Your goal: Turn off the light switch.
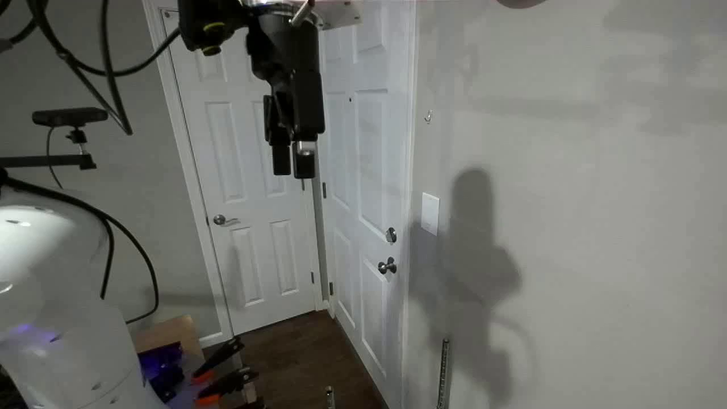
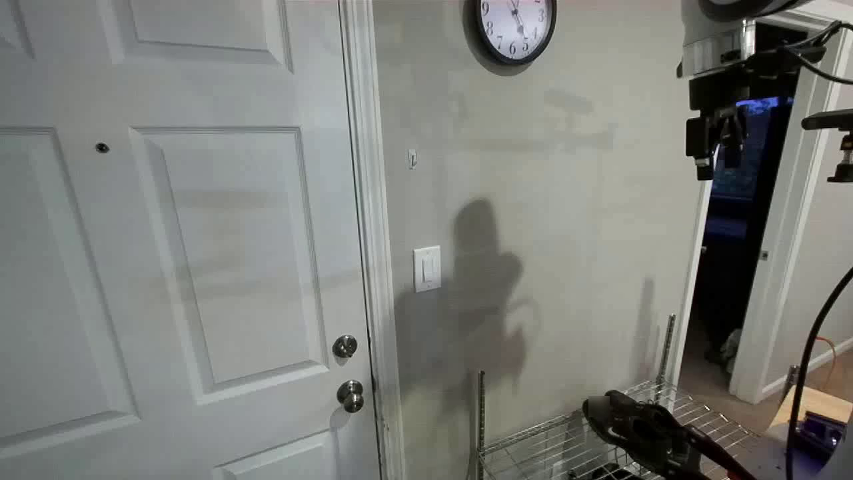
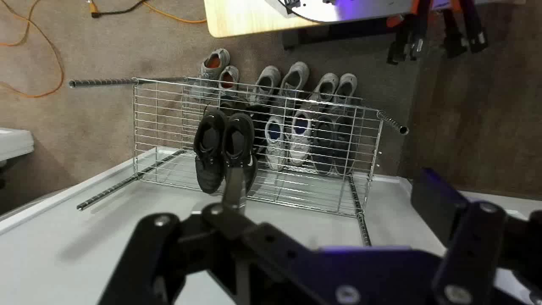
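The light switch is a small white upright plate on the grey wall, right of the white door's frame; it shows in both exterior views (image 1: 430, 213) (image 2: 427, 269). A narrow paddle stands at its middle; I cannot tell which way it is set. I cannot make the switch out in the wrist view. My black gripper (image 1: 293, 163) points down, higher than the switch and well apart from it; it also shows in an exterior view (image 2: 718, 163) at the upper right. In the wrist view my gripper (image 3: 336, 197) has its fingers wide apart with nothing between them.
A wire rack (image 3: 364, 140) with upright posts and shoes stands against the wall below. The door has two round metal knobs (image 2: 350, 396). A wall hook (image 2: 412, 159) and a clock (image 2: 515, 30) are above the switch. A table (image 3: 237, 21) holds black-and-orange clamps (image 3: 417, 31).
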